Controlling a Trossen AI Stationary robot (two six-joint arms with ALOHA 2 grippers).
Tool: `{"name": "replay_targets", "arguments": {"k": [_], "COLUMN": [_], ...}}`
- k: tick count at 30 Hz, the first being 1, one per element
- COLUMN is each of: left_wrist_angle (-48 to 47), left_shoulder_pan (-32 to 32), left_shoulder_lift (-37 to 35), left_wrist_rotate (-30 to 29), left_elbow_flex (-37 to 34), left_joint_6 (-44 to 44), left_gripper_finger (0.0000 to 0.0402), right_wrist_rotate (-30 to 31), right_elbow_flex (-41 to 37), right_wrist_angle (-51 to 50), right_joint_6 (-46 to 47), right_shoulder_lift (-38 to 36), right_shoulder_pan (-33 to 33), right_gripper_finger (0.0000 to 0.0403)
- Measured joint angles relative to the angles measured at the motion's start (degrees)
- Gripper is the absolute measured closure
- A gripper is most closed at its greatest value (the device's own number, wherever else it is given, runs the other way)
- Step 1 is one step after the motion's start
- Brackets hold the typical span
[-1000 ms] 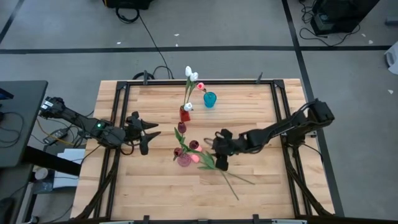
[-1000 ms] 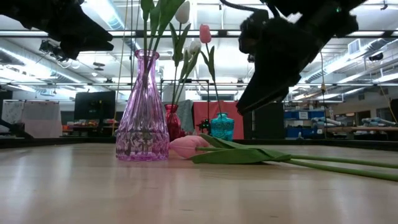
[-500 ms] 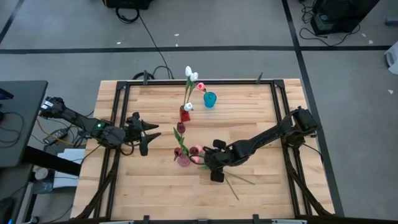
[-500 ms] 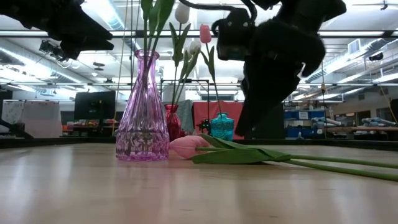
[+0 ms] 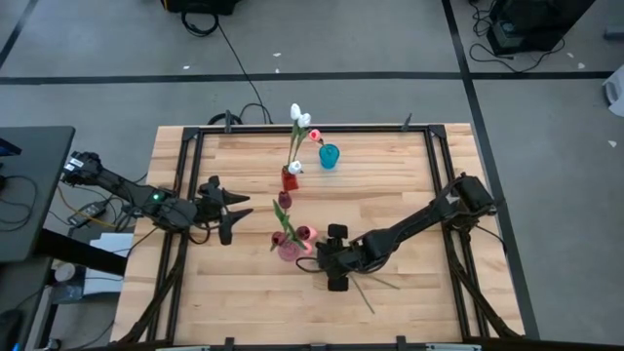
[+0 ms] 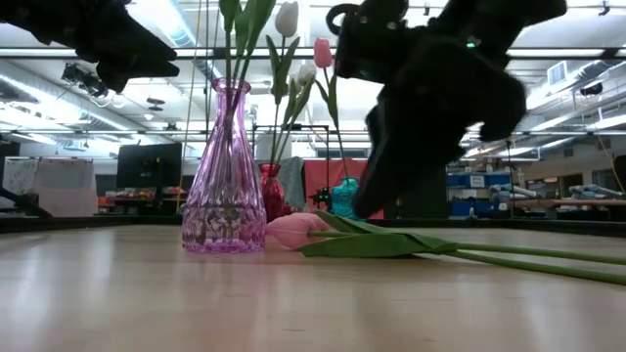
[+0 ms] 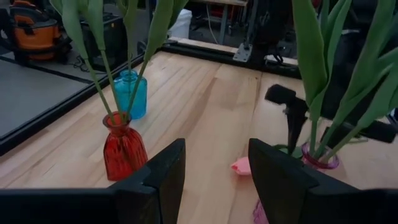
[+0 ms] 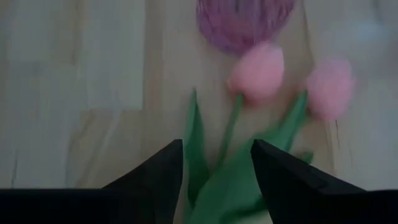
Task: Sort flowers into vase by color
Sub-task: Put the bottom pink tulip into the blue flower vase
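Two pink tulips [image 8: 258, 70] lie flat on the table beside the purple vase [image 5: 290, 251], stems running toward the near right. My right gripper [image 8: 216, 149] is open and hovers low over them, its fingers on either side of the green stems and leaves [image 8: 224, 155], just behind the heads. The purple vase holds maroon tulips [image 5: 284, 200]. White tulips [image 5: 298, 116] stand in the red vase [image 5: 290, 179], and one pink tulip [image 5: 316, 136] in the teal vase [image 5: 330, 156]. My left gripper [image 5: 230, 209] waits open at the table's left.
The purple vase [image 6: 223, 176] stands right beside the lying tulip head [image 6: 298, 231]. The red vase [image 7: 122, 149] and teal vase [image 7: 132, 93] are farther back, near the far edge. Black frame rails [image 5: 190, 195] run along the table's sides. Bare wood spreads near and right.
My right gripper has swung toward the near edge and a little left, coming down over the lying pink tulips beside the purple vase. It has stayed open. The tulips and vases have not moved.
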Motion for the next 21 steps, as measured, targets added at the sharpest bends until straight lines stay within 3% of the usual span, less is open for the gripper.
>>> {"name": "replay_targets", "arguments": {"k": [15, 21], "left_wrist_angle": [2.0, 2.1], "left_shoulder_pan": [0.0, -0.1], "left_shoulder_lift": [2.2, 2.3], "left_wrist_rotate": [0.2, 1.4], "left_elbow_flex": [0.0, 0.0], "left_joint_6": [0.1, 0.0], "left_gripper_finger": [0.022, 0.022], "right_wrist_rotate": [1.8, -0.9], "right_elbow_flex": [-0.5, -0.6], "right_wrist_angle": [1.4, 1.4], "right_joint_6": [-5.7, -6.6], "right_shoulder_lift": [1.1, 2.9], "right_shoulder_pan": [-0.7, -1.4], "right_gripper_finger": [0.0245, 0.026]}}
